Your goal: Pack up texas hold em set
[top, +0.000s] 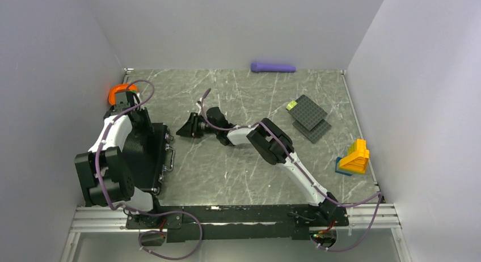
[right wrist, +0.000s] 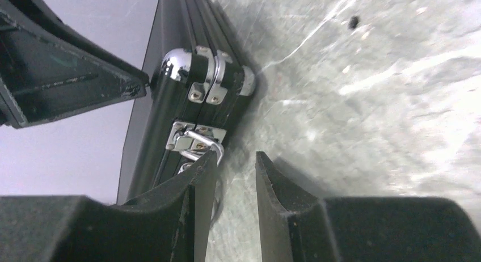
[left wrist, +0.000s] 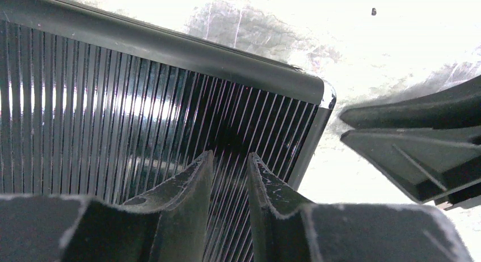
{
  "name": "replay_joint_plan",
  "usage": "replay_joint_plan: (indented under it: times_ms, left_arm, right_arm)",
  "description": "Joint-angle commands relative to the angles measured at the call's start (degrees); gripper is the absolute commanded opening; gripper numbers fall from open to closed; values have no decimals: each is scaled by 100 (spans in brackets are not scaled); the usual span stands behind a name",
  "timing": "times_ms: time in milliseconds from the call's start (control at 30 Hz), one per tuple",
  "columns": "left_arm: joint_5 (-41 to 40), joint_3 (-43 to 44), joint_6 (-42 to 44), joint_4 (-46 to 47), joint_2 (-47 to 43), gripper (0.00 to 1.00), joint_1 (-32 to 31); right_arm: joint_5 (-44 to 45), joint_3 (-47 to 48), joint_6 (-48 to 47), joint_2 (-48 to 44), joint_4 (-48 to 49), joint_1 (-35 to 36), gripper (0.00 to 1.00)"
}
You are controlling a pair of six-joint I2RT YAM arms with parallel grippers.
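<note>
The black case (top: 144, 154) lies closed on the table at the left, its handle (top: 170, 157) facing right. My left gripper (top: 140, 121) hovers over the ribbed lid (left wrist: 113, 120) near its far right corner; its jaws (left wrist: 230, 157) stand slightly apart with nothing between them. My right gripper (top: 184, 130) is low beside the case's right side, jaws (right wrist: 235, 157) slightly apart and empty. Its left finger sits next to a chrome latch (right wrist: 195, 143). The case's corner (right wrist: 181, 63) shows closed. Chips, discs, triangle and cards are out of view.
An orange ring toy (top: 122, 92) sits behind the left arm by the wall. A purple object (top: 273, 67) lies at the back. Black studded plates (top: 309, 117) with a green brick and a yellow-and-blue block stack (top: 354, 157) stand at the right.
</note>
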Motion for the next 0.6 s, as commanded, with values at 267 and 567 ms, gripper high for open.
replay_joint_plan:
  times_ms: [267, 567]
  left_arm:
    - [130, 7, 46, -203, 102, 34, -107]
    - [179, 23, 51, -211, 119, 34, -121]
  right_arm:
    - [283, 31, -696, -375, -583, -10, 33]
    - [312, 406, -1193, -409, -1351, 166, 27]
